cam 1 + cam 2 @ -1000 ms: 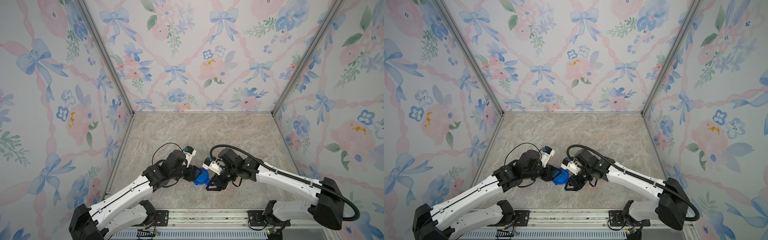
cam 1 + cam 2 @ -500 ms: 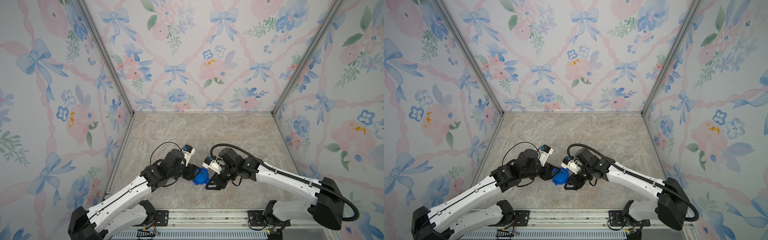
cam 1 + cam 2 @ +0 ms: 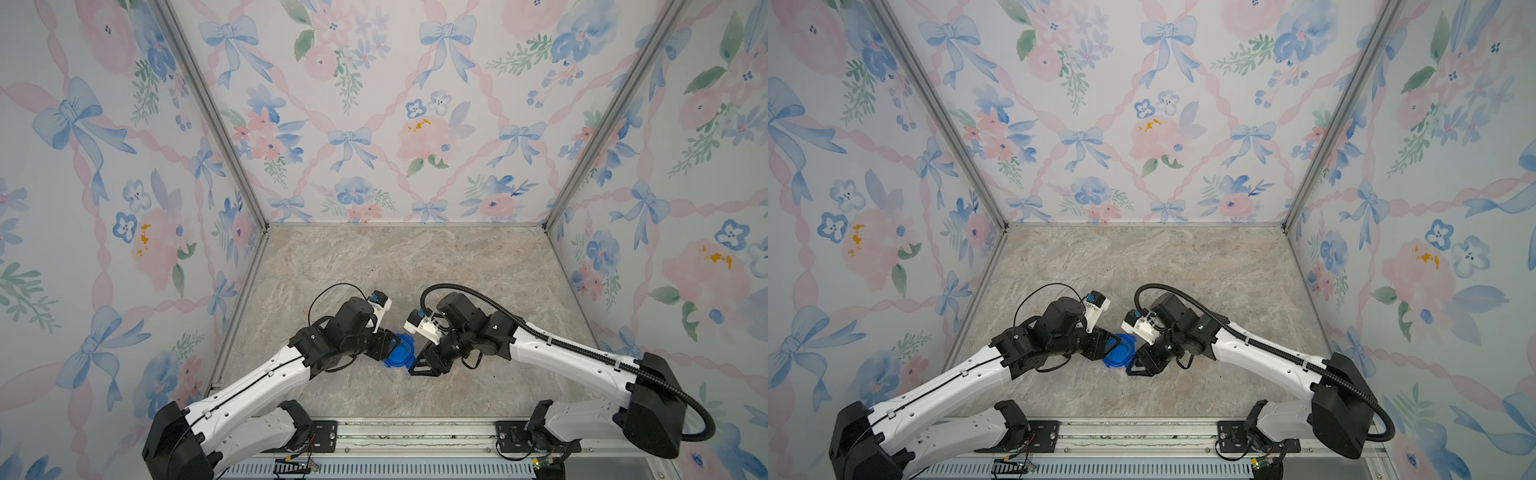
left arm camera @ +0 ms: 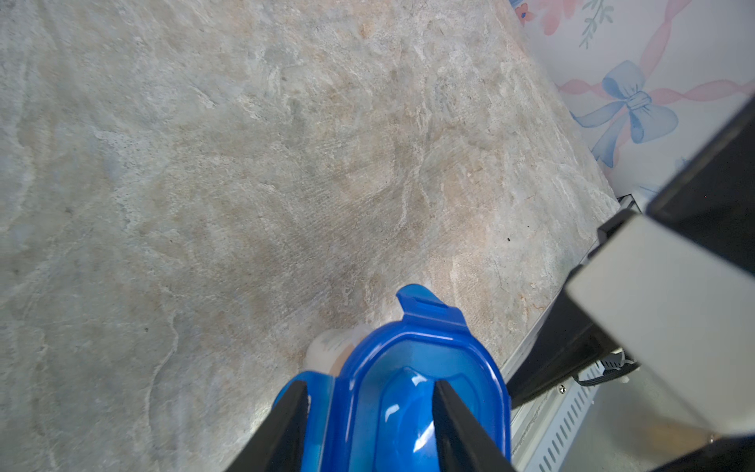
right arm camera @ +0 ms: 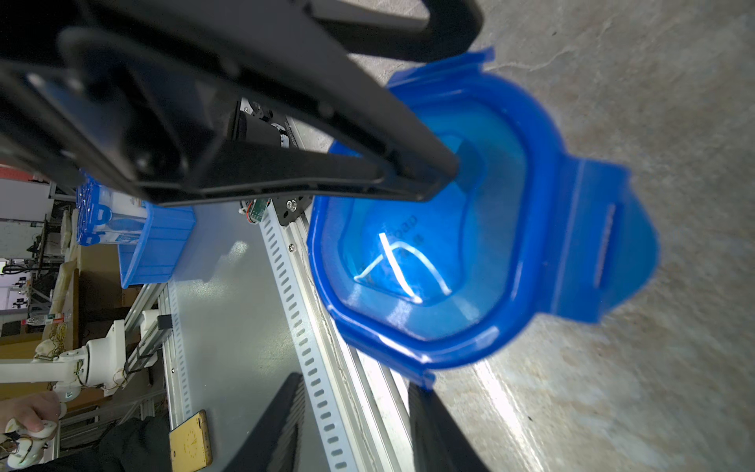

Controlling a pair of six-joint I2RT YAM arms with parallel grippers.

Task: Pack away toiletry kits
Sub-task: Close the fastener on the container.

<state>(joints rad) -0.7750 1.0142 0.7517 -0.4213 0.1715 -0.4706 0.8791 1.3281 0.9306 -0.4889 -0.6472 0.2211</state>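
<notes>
blue lid on cup, both arms at centre front

blue lid (image 3: 398,353), four clip tabs, sits on a translucent cup (image 3: 395,374) standing on the marble-look table (image 3: 415,266) near its front edge. left gripper (image 4: 369,412): fingers straddle the lid's near rim, one outside a tab, one on the lid's top; pinching the lid's edge. right gripper (image 5: 353,408): fingers spread apart just beside the lid, holding nothing. toiletry kit: only a pale rounded shape (image 4: 331,351) shows through the cup wall below the lid; contents cannot be told.
</notes>
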